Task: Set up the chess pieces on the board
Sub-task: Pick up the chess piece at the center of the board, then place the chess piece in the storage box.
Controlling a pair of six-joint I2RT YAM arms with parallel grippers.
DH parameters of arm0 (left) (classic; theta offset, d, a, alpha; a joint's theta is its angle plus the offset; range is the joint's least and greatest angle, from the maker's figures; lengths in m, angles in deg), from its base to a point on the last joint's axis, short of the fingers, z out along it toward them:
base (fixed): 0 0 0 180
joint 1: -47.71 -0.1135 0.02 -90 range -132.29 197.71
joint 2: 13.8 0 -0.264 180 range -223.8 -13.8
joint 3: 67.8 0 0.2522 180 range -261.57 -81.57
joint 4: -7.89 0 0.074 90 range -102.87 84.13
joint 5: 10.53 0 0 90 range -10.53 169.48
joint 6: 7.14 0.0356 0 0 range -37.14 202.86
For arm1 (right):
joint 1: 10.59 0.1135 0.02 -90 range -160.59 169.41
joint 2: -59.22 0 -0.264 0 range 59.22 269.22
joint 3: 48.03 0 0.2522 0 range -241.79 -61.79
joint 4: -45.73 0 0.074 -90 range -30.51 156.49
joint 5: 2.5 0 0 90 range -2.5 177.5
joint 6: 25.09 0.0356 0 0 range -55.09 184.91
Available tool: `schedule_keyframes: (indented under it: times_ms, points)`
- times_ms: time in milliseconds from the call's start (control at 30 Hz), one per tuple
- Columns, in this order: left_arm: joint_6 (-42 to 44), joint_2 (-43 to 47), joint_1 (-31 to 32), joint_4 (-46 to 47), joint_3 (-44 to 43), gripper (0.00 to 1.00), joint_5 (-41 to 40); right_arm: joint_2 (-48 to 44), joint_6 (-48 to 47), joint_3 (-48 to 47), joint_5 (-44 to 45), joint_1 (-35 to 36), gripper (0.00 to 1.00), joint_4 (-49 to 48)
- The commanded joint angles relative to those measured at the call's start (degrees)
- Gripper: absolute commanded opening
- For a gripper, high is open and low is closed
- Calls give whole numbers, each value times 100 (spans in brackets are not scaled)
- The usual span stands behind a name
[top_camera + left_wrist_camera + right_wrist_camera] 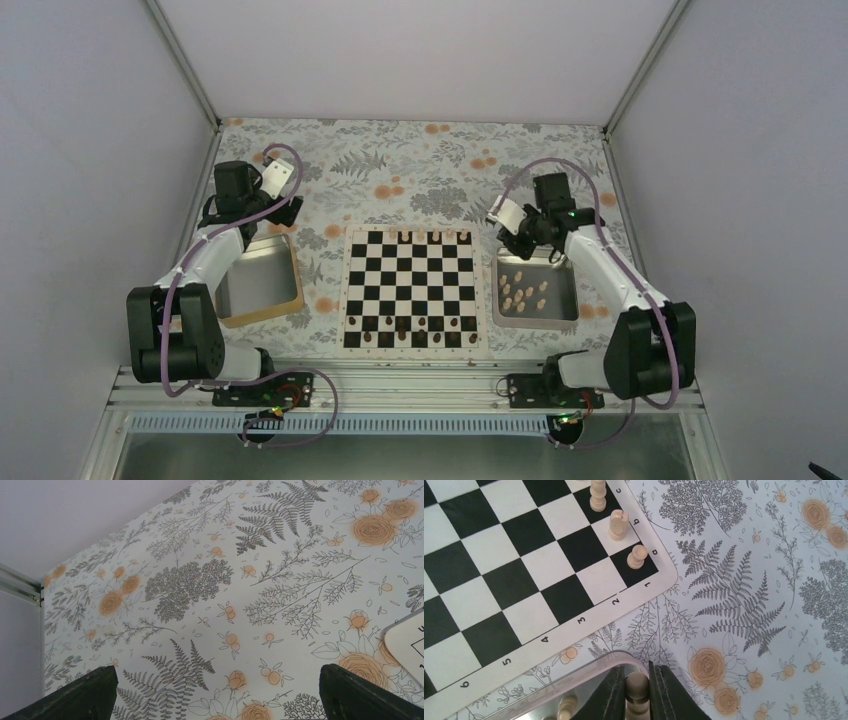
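My right claw [638, 674] is pinching one tiny pale tan wooden chessman [637, 689] upright by its head. It sits over the square steel tray [497, 300] by the table's [400, 160] right edge, where the other tan chessmen [520, 293] lie. I judge this grip suits standing it on the flat black-and-white checkered chessboard [411, 285] at the table's centre. My left claw [217, 667] hangs spread wide near the far left corner, out of the way.

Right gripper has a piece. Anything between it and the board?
Nothing visible. The right gripper holds the piece at the tray corner; only tablecloth separates it from the board. Its nearest edge squares already hold several pieces.
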Motion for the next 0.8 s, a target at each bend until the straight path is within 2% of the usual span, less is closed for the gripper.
schedule_keyframes:
  times_ms: [0, 200, 467, 767]
  points:
    - [-55, 126, -50, 64, -132, 100, 124, -320, -149, 542, -911, -381, 13, -648]
    - [-124, 172, -50, 12, -183, 100, 115, -428, -248, 1284, -1294, -950, 14, -1373]
    - [-178, 157, -41, -30, -250, 100, 49, -362, -547, 1757, -2024, -1875, 16, -1773]
    - [-166, 155, -34, -70, -273, 100, -69, 75, -834, 1804, -2315, -2198, 18, -1909]
